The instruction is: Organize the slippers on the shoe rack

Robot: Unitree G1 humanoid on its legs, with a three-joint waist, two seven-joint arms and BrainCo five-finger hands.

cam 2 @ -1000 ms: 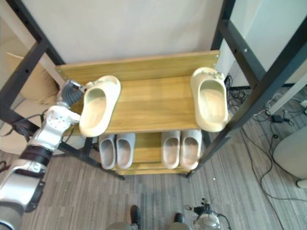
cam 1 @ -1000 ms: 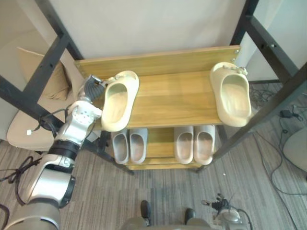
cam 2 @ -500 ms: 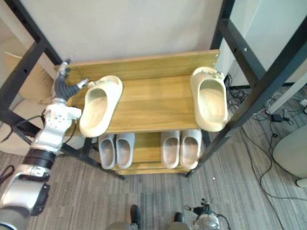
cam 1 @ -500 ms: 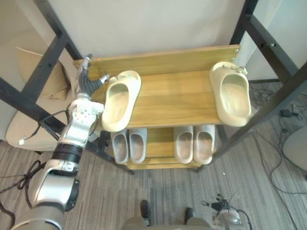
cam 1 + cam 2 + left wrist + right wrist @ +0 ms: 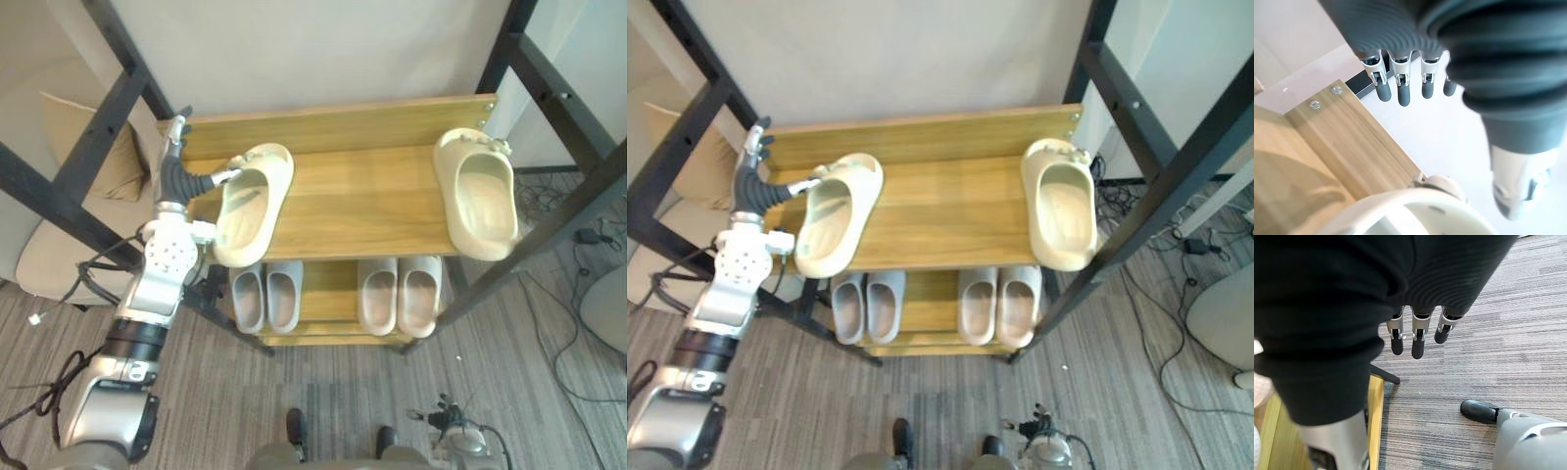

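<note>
It looks like a robot test room dressed up as a home hallway. A wooden shoe rack (image 5: pixel 343 201) stands inside a black metal frame (image 5: pixel 558 93) on grey office carpet (image 5: pixel 323 392). Loose cables (image 5: pixel 534 194) trail to the rack's right. A beige armchair (image 5: pixel 44 264) with a cushion (image 5: pixel 103 147) sits to its left.

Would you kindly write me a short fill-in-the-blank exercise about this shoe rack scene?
1. On the top shelf lie ___ cream slippers.
2. The left hand is by the cream slipper at the shelf's ___ end.
3. Four grey slippers stand on the ___ shelf.
Missing words: two; left; lower.
</note>
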